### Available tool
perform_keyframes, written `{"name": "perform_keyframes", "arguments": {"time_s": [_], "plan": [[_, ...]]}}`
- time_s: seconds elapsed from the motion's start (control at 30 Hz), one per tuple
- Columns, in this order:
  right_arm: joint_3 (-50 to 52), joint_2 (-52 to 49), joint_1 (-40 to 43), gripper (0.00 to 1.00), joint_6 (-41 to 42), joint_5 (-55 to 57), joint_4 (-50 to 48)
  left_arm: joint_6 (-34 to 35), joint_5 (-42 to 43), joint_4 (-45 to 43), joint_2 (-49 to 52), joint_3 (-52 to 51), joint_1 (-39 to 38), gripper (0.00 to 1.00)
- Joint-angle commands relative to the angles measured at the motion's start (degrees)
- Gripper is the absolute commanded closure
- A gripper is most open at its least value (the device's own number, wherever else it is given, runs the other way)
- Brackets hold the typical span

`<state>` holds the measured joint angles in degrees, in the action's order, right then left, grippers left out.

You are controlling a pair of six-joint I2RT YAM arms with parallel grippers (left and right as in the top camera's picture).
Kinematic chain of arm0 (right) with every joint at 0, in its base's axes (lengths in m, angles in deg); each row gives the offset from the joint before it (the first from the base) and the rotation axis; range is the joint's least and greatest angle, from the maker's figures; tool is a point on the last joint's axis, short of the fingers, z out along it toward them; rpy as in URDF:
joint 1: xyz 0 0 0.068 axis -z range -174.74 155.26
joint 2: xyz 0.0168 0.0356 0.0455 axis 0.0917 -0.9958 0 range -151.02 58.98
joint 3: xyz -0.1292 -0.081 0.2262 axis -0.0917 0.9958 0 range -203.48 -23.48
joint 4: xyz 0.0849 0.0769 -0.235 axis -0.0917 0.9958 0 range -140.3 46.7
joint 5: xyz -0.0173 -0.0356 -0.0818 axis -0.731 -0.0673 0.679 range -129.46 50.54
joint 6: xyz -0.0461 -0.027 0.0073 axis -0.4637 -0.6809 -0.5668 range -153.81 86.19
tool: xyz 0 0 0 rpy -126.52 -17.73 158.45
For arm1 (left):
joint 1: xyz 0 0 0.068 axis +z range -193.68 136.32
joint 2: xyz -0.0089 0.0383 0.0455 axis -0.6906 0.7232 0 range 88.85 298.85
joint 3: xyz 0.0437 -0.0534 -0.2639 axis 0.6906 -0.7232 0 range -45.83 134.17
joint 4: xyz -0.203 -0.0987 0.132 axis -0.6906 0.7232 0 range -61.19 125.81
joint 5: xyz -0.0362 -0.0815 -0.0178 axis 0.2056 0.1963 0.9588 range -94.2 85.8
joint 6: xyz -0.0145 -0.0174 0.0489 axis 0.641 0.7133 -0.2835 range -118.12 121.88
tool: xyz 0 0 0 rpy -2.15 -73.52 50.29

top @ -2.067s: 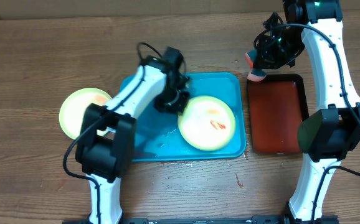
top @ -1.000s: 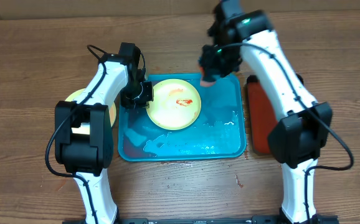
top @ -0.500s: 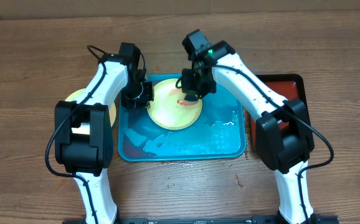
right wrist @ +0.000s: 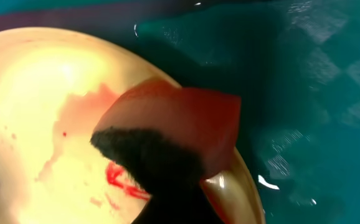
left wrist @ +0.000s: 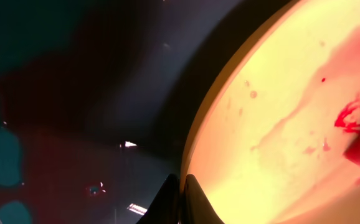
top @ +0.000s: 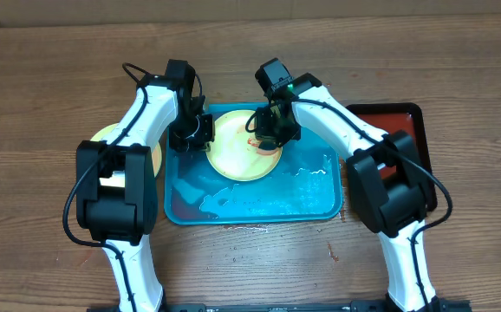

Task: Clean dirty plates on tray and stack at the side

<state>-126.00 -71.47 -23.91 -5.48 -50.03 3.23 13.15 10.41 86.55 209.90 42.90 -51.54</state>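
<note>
The step in hand is scrubbing. The left gripper is pinched shut on the near rim of a lime-rimmed plate, steadying it, with the plate spreading away from its fingertips toward the other arm. The plate lies inside the turquoise tray, in the part nearest both grippers.

The right gripper is clamped on a reddish sponge with a dark scouring face. The sponge juts out ahead of its fingers and presses down on the plate close to the rim on that gripper's side. Red sauce smears lie on the pale centre just beside and beyond the sponge, so by my reading this plate is only partly cleaned.

A second lime plate lies on the table outside the tray, on the outer side of the left arm and mostly hidden by it. I cannot tell its condition. A dark red tray sits well out to the right gripper's outer side.

The next move calls for dragging the sponge across the smears toward the left gripper, with firm downward pressure. The left grip has to hold the rim so the wet plate does not slide or spin. Once the centre is clear, the sponge must lift away before the left arm can carry the plate out to the one at the side.
</note>
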Motion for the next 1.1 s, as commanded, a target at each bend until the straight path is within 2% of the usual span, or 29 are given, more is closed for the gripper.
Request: {"name": "perform_keyframes", "arguments": {"time_s": [0.0,0.23,0.43,0.73,0.83,1.07], "plan": [[0.2,-1.8,1.8,0.96,0.5,-5.4,-1.4,-2.6,2.2,0.7,0.0,-0.4,-0.1,0.96],[0.2,-3.1,2.2,0.96,1.1,-14.7,-5.3,-5.1,6.0,0.7,0.0,-0.4,-0.1,0.96],[0.2,-6.0,-0.1,0.96,1.7,-22.4,-5.6,-5.1,6.0,0.7,0.0,-0.4,-0.1,0.96],[-2.0,-6.0,-4.1,0.96,-4.1,-24.0,0.2,-5.3,6.0,0.0,0.0,-0.4,-0.1,0.96],[-3.1,-6.0,-3.7,0.96,-6.3,-20.9,4.8,-5.3,6.0,0.1,0.0,-0.4,0.0,0.96],[-11.0,-6.0,0.0,0.96,-7.6,-2.0,17.4,-5.5,6.0,0.1,0.0,-0.4,0.0,0.96]]}}
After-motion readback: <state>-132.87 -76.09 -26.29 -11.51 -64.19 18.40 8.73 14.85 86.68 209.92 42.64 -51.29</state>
